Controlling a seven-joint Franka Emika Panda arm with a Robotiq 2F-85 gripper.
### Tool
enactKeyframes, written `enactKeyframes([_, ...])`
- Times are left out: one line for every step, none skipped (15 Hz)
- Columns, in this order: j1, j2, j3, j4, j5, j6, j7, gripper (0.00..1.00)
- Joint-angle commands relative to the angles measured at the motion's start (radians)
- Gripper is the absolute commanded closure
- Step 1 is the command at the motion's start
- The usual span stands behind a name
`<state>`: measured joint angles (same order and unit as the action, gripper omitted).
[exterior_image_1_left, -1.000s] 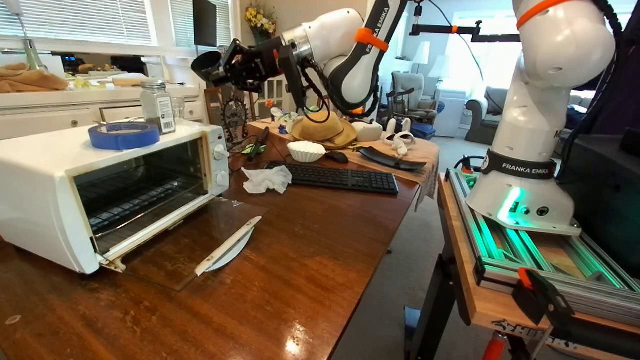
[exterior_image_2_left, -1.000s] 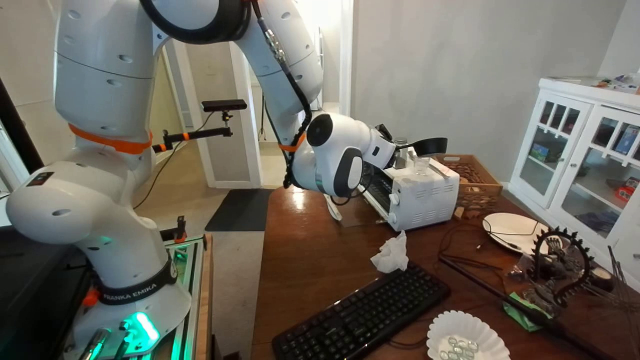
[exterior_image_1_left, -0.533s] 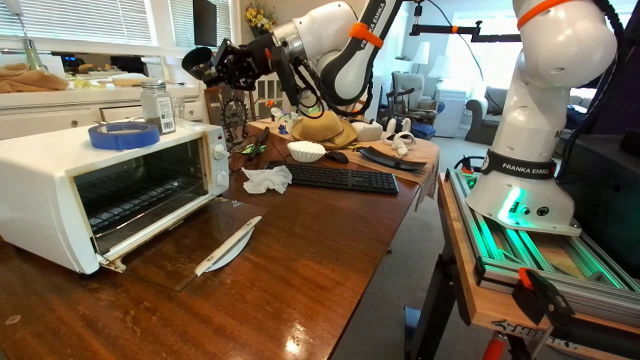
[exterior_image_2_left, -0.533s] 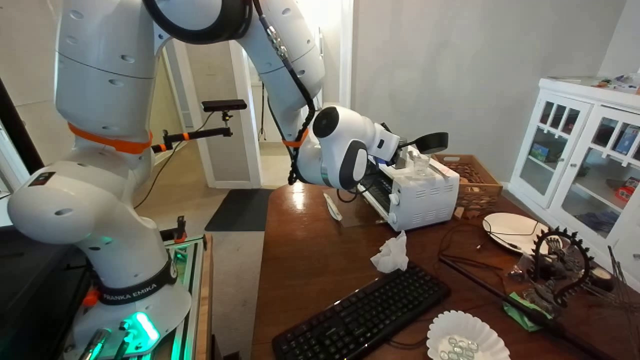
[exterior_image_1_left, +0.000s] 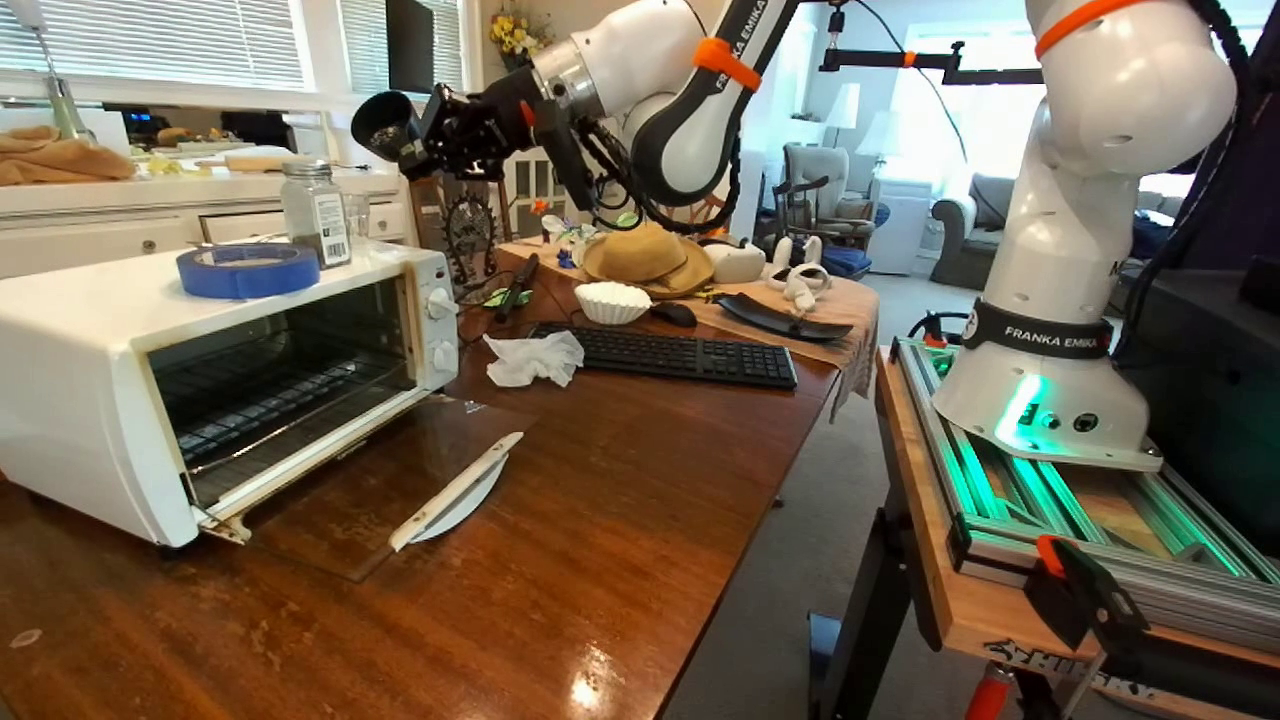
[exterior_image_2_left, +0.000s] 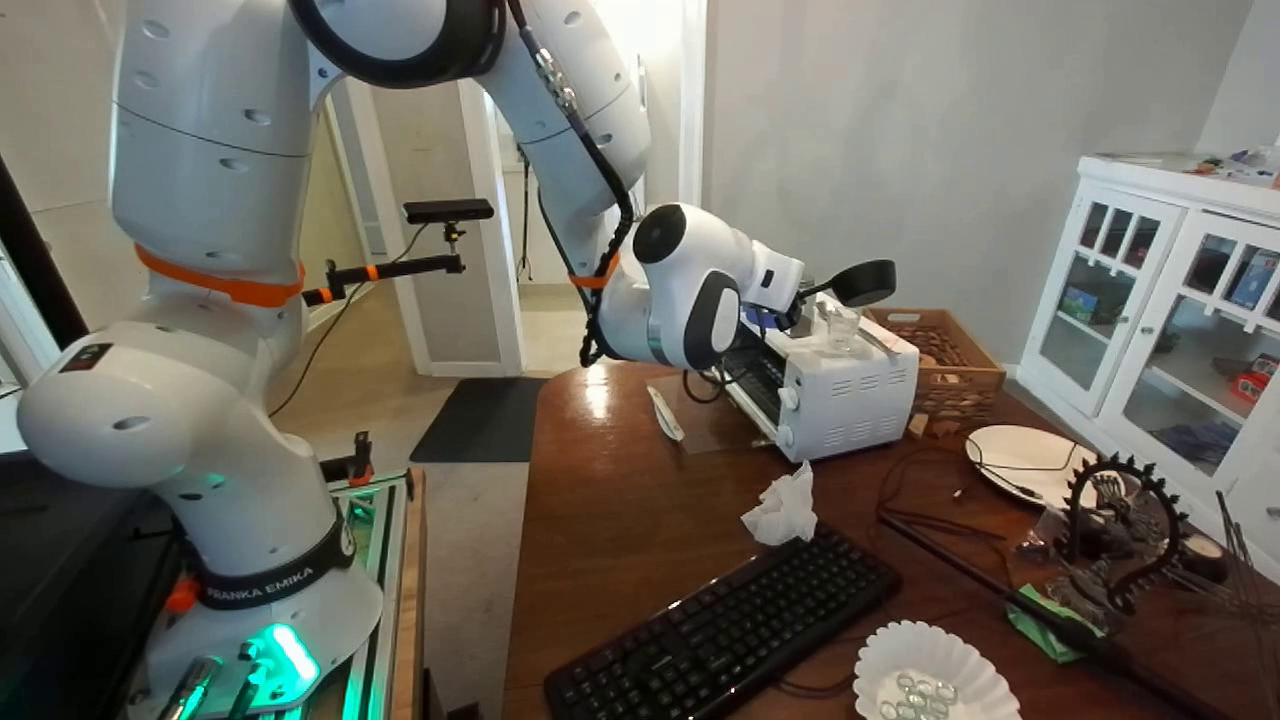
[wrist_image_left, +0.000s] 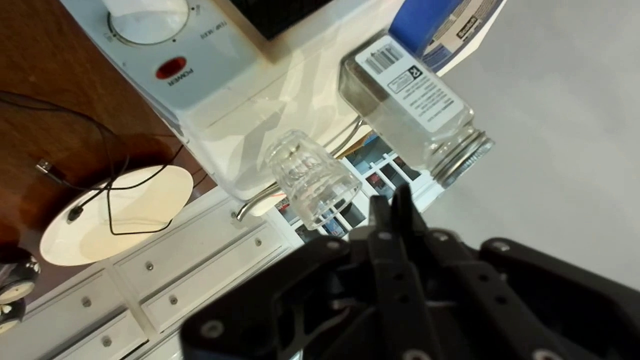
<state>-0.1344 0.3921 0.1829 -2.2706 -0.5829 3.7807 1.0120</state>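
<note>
My gripper (wrist_image_left: 392, 212) is shut on the thin handle of a black round scoop. The scoop's bowl shows in both exterior views (exterior_image_1_left: 384, 126) (exterior_image_2_left: 865, 284). It is held in the air above the level of the toaster oven top; the bowl is out of the wrist view. The white toaster oven (exterior_image_1_left: 80, 330) stands on the table with its glass door (exterior_image_1_left: 400, 480) folded down. On its top are a blue tape roll (exterior_image_1_left: 248, 273), a glass jar with a metal lid (wrist_image_left: 407, 102) and a clear drinking glass (wrist_image_left: 315, 177). The gripper touches none of these.
On the wooden table (exterior_image_1_left: 620, 500) lie crumpled white paper (exterior_image_1_left: 535, 358), a black keyboard (exterior_image_2_left: 740, 625) and a white fluted bowl (exterior_image_2_left: 935, 660). A plate (exterior_image_2_left: 1035, 465) and cables lie beside the oven. A wicker basket (exterior_image_2_left: 945, 365) stands beside it.
The arm has moved with the scoop toward the oven, leftward in an exterior view. The scoop has tilted, its bowl now higher than its handle. The things on the table have not moved.
</note>
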Motion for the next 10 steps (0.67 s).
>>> enactKeyframes([0.018,-0.001,-0.009,0.016,-0.002,-0.046,-0.046,0.98])
enactKeyframes([0.02,-0.001,-0.01,0.016,0.0,-0.052,-0.057,0.98])
enactKeyframes([0.022,-0.002,-0.011,0.018,0.001,-0.056,-0.068,0.98])
enactKeyframes([0.025,-0.002,-0.014,0.018,0.004,-0.057,-0.081,0.98])
enactKeyframes([0.028,-0.003,-0.016,0.019,0.009,-0.061,-0.093,0.98])
enactKeyframes([0.029,-0.003,-0.019,0.019,0.009,-0.069,-0.104,0.98])
enactKeyframes([0.03,-0.002,-0.02,0.02,0.008,-0.076,-0.112,0.98])
enactKeyframes([0.034,-0.001,-0.025,0.021,0.012,-0.083,-0.128,0.98])
enactKeyframes([0.036,0.0,-0.027,0.022,0.014,-0.09,-0.138,0.98])
enactKeyframes([0.038,0.001,-0.029,0.024,0.016,-0.095,-0.148,0.98])
